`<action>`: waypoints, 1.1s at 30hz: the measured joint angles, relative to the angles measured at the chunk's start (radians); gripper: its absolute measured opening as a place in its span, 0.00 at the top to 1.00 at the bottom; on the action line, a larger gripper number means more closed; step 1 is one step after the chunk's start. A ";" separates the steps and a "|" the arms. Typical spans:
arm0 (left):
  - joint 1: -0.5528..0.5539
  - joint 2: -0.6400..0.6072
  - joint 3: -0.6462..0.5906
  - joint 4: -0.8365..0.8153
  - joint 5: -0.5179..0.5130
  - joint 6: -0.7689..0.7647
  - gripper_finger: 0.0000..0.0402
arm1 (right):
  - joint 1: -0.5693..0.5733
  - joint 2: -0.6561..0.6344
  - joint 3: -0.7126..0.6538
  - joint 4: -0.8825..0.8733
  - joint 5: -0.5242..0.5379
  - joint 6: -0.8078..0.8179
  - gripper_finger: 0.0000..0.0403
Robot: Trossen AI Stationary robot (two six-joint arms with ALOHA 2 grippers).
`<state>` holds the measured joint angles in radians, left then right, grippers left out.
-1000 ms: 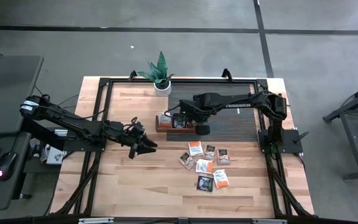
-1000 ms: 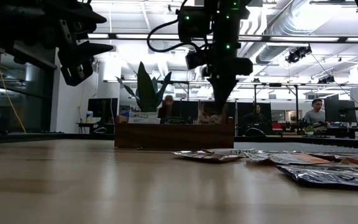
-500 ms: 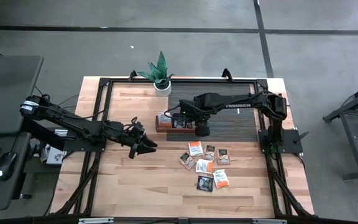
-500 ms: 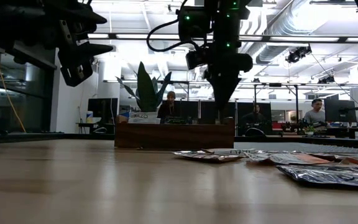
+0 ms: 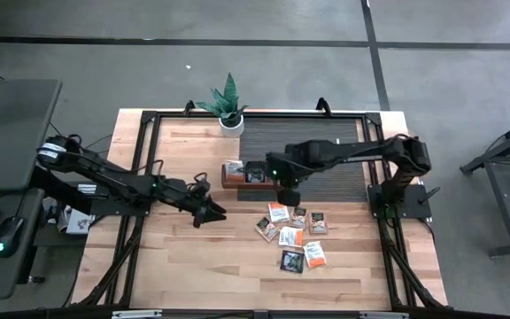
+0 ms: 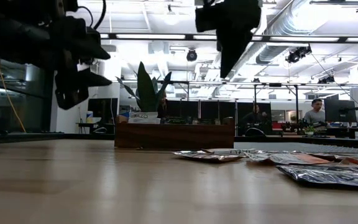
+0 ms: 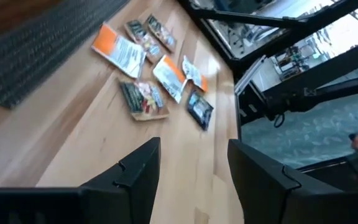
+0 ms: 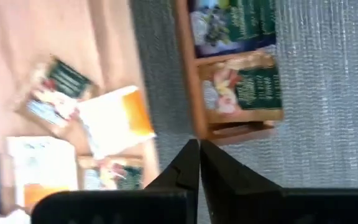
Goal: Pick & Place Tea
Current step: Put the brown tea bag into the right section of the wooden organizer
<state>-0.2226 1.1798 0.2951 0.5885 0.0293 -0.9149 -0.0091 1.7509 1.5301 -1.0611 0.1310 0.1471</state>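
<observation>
Right hand (image 5: 289, 197) closed, empty, above tray (image 5: 234, 184) edge | left hand (image 5: 209, 213) open

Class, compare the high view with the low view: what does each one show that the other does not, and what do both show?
Only the high view shows the whole table from above, the loose sachets spread out singly with their faces up, and a mouse on the side desk. Only the low view shows the room behind, with a person at a distant desk and the ceiling lights. Both show the wooden tray, the potted plant, the left end effector held open above the table, and the right end effector shut and raised near the tray.
</observation>
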 joint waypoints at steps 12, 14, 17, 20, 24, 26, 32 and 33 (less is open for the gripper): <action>0.000 0.225 0.113 0.078 0.066 -0.015 0.54 | 0.225 -0.053 -0.346 0.484 -0.028 0.403 1.00; 0.000 0.278 0.157 0.066 0.086 -0.002 0.54 | 0.262 -0.053 -0.382 0.570 0.000 0.468 1.00; 0.000 0.366 0.217 0.061 0.116 0.001 0.54 | 0.307 -0.053 -0.424 0.674 0.058 0.534 1.00; 0.000 0.445 0.271 0.055 0.131 -0.007 0.54 | 0.339 -0.051 -0.453 0.735 0.089 0.590 1.00; 0.000 0.526 0.343 0.053 0.167 -0.009 0.54 | 0.374 -0.044 -0.500 0.807 0.104 0.665 1.00; 0.000 0.560 0.386 0.030 0.173 -0.007 0.54 | 0.391 -0.040 -0.518 0.828 0.110 0.698 1.00; 0.000 0.609 0.484 -0.110 0.143 0.023 0.54 | 0.433 -0.033 -0.560 0.884 0.152 0.773 1.00; 0.000 0.614 0.491 -0.136 0.138 0.027 0.54 | 0.437 -0.033 -0.564 0.896 0.157 0.779 1.00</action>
<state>-0.2226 1.7939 0.7860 0.4520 0.1668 -0.8880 0.4279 1.7176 0.9661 -0.1653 0.2883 0.9257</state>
